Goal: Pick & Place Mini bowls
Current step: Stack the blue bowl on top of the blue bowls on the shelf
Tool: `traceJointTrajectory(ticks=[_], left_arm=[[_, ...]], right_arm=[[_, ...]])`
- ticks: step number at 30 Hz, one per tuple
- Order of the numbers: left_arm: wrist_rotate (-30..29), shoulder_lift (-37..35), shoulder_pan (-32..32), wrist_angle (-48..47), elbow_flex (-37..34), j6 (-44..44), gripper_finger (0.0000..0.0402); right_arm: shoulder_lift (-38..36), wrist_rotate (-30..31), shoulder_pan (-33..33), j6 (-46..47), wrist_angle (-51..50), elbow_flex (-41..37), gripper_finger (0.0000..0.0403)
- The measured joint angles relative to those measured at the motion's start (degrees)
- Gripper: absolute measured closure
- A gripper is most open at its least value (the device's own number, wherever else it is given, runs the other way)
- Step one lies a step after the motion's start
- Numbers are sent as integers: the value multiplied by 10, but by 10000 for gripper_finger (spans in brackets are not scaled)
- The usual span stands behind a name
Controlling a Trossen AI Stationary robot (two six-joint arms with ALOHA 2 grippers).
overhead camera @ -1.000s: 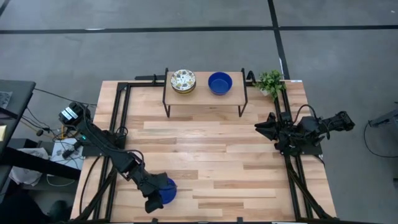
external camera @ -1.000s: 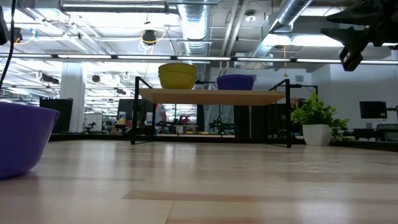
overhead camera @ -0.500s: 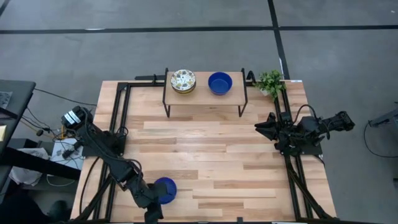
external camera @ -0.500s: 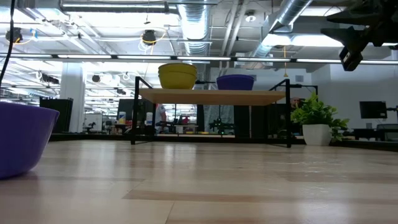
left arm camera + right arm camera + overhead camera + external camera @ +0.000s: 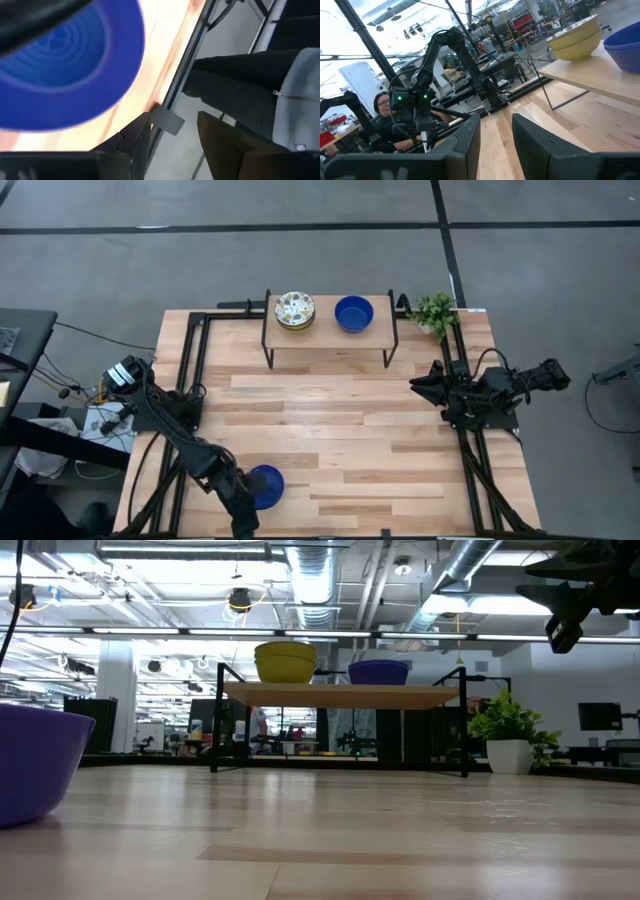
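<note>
One cobalt blue mini bowl (image 5: 266,482) stands on its base on the table near the near edge; it also shows in the low view (image 5: 30,765) and the left wrist view (image 5: 65,65). My left gripper (image 5: 244,520) (image 5: 172,122) is open beside that bowl, at the table's near edge, and touches nothing. A stack of floral mini bowls (image 5: 295,310) and a blue mini bowl (image 5: 353,313) sit on a small raised shelf (image 5: 325,330). My right gripper (image 5: 420,385) (image 5: 496,120) waits open at the table's right side.
A small green potted plant (image 5: 434,312) stands at the far right corner, beside the shelf. Black frame rails (image 5: 195,370) run along the table's left and right sides. A person (image 5: 382,107) sits beyond the table's left side, and dark clothing (image 5: 250,85) shows past the near edge.
My left gripper has drawn back from over the blue bowl toward the table's near edge. The bowl, partly covered by the gripper a second ago, now shows more fully and stays on the table.
</note>
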Motion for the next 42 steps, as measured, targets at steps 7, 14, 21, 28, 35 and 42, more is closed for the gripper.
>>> traceJointTrajectory(ticks=[7, 14, 21, 28, 35, 42], left_arm=[[-28, 0, -2, -4, 0, 104, 242], [-51, 0, -10, -5, 0, 174, 242], [-57, 0, -12, -16, 0, 251, 240], [-57, 0, -12, -15, 0, 278, 242], [-57, 0, -12, 2, 0, 269, 241], [-57, 0, -12, 32, -1, 273, 241]], right_arm=[[0, 0, 0, 0, 0, 0, 301], [0, 0, 0, 0, 0, 0, 301], [0, 0, 0, 0, 0, 0, 301], [0, 0, 0, 0, 0, 0, 301], [0, 0, 0, 0, 0, 0, 301], [0, 0, 0, 0, 0, 0, 301]])
